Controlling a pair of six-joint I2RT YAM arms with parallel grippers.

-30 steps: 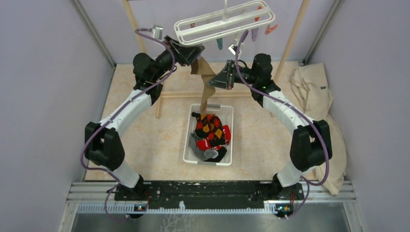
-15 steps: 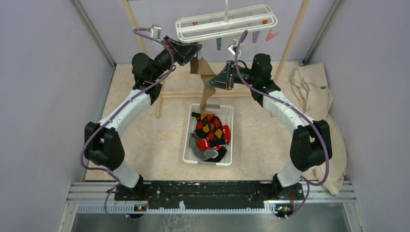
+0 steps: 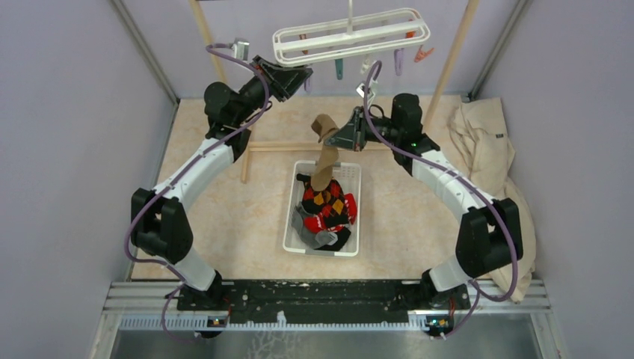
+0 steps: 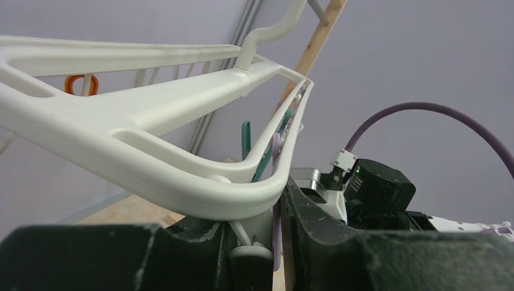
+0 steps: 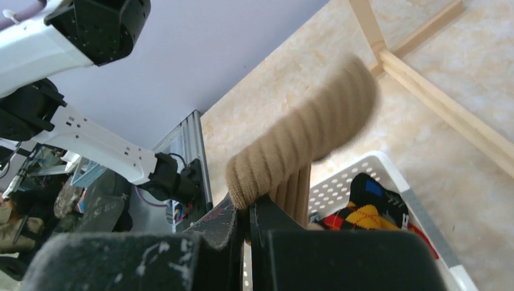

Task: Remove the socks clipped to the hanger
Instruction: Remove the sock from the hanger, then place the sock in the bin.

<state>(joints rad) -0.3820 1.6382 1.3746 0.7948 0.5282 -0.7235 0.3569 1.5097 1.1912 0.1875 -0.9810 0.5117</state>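
Note:
The white hanger hangs at the top, with pastel clips dangling and no sock on it that I can see. My left gripper reaches up under its left corner. In the left wrist view it is shut on a pale clip just below the hanger's rim. My right gripper is shut on a tan ribbed sock, which hangs free of the hanger above the basket. The right wrist view shows that sock pinched between the jaws of the gripper.
A white basket on the floor holds several removed socks, red, argyle and grey. A wooden rack bar runs behind it, with posts at the back. A large beige cloth lies at the right wall.
The tan sock came off its clip, and my right gripper carried it down toward the basket. My left gripper closed on a clip. The hanger still hangs tilted.

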